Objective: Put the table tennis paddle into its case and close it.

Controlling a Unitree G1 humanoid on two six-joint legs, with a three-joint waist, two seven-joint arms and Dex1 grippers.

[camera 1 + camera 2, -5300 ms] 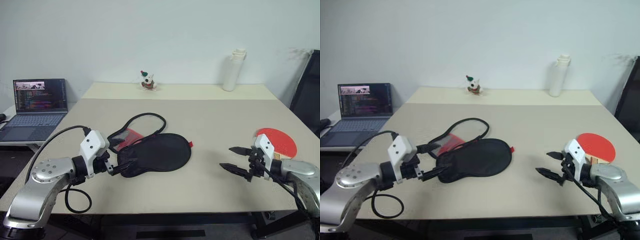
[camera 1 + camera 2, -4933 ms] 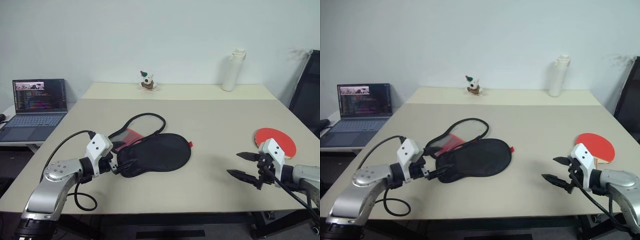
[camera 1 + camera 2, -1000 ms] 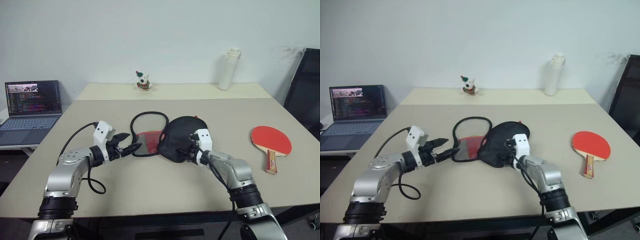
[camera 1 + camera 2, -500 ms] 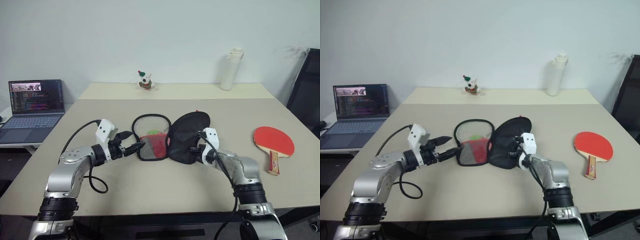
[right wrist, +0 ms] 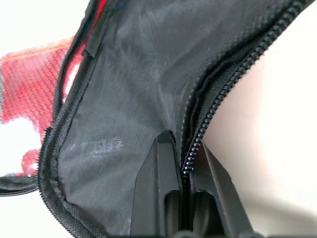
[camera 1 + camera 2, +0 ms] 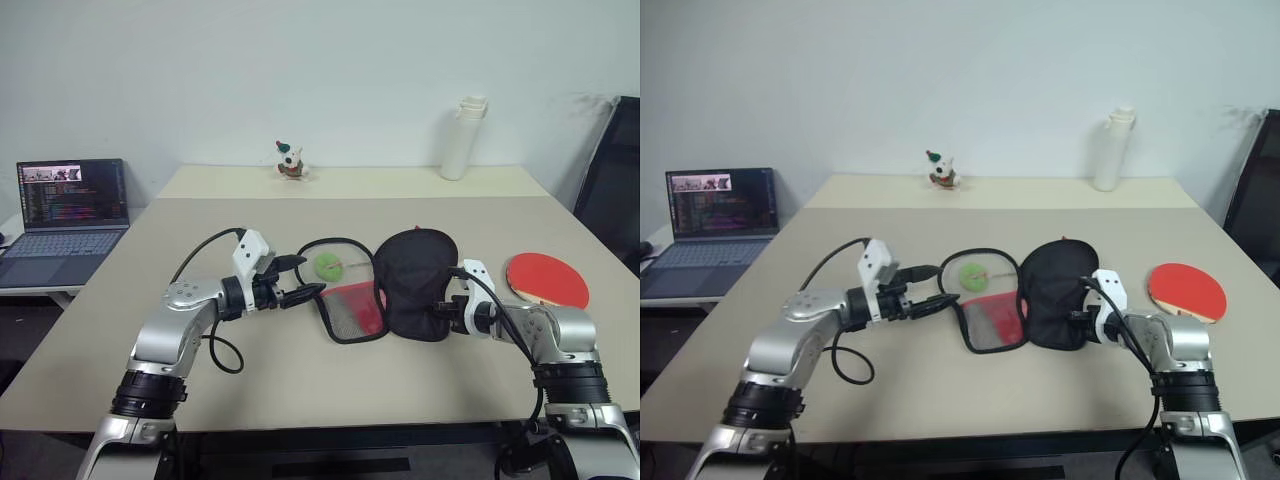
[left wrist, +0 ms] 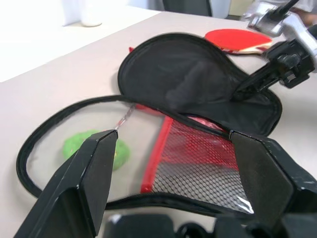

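Right gripper [image 6: 1078, 318] pinches the case's [image 6: 1055, 290] zipper edge, spreading it open for the paddle.

Its two black fingers are clamped on the black flap's zippered rim, likely to keep the cover lying open. The left gripper [image 6: 305, 290], fingers spread with nothing between them, hovers just beside the red mesh-pocket half [image 6: 352, 309], near the green charm [image 6: 327, 266]. The table tennis paddle [image 6: 546, 279] lies on the table [image 6: 300, 390] just beside the right arm, not yet in the case.

A laptop [image 6: 68, 205] sits open on a side desk, well left of the left pincer. A figurine [image 6: 290, 161] and white bottle [image 6: 463, 138] stand far beyond both pincers, near the wall.
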